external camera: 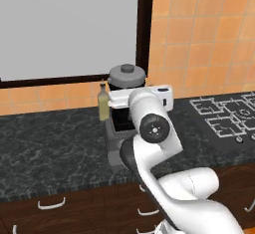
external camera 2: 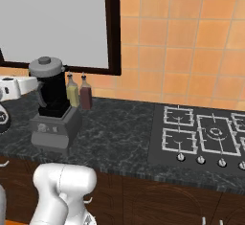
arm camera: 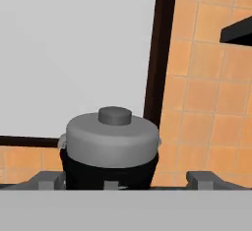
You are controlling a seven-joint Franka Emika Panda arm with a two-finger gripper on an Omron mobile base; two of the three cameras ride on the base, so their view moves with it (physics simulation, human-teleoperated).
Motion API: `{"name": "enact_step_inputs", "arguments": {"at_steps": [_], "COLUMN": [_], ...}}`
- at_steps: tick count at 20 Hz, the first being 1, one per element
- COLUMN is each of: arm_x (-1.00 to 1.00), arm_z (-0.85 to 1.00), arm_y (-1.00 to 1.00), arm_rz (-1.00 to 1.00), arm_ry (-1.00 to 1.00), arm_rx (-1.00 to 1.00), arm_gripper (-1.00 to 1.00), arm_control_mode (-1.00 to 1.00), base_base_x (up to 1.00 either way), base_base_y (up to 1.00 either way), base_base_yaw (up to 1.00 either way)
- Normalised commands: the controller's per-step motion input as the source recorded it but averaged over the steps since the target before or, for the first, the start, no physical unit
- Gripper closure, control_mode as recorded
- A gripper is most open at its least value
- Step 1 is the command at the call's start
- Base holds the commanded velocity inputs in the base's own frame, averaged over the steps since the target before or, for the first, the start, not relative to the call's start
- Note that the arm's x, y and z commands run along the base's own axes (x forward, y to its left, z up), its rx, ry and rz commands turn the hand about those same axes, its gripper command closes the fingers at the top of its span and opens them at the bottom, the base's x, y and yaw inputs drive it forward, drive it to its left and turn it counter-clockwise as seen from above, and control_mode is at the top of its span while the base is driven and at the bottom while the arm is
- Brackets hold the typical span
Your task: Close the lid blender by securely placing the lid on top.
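The light-grey lid (arm camera: 112, 138) with its stubby knob sits level on top of the black blender jar (external camera 2: 52, 96). The jar stands on its boxy grey base (external camera 2: 54, 127) on the dark counter. In the hand view my gripper (arm camera: 126, 180) is open. Its two fingertips (arm camera: 49, 180) are spread wide, low on either side of the jar just under the lid, and the jar is between them. From the left base the lid (external camera: 127, 73) shows above my white hand, and the arm hides most of the blender (external camera: 117, 137). The lid (external camera 2: 46, 66) is seen clearly from the right base.
A slim yellowish bottle (external camera 2: 72, 93) and a dark red bottle (external camera 2: 85, 93) stand close behind the blender, by the wall. The gas hob (external camera 2: 201, 134) lies to the right. A dark-framed window (external camera: 69, 29) rises behind the blender, and drawers with handles run below the counter edge.
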Motion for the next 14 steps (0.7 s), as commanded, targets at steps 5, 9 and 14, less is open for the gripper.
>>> {"name": "enact_step_inputs", "arguments": {"at_steps": [5,9,14], "arm_x": [-0.94,-0.6,-0.25], "arm_z": [0.13,0.31,0.23], "arm_y": [0.36,0.56,0.24], "arm_rz": [0.0,0.0,0.01], "arm_ry": [0.0,-0.04,-0.11], "arm_rx": [-0.1,-0.05,0.03], "arm_gripper": [-1.0,-1.0,-1.0], "arm_control_mode": [-1.0,-1.0,-1.0], "base_base_x": [0.0,0.0,0.0], "base_base_y": [0.0,0.0,0.0], "base_base_yaw": [0.0,0.0,0.0]}}
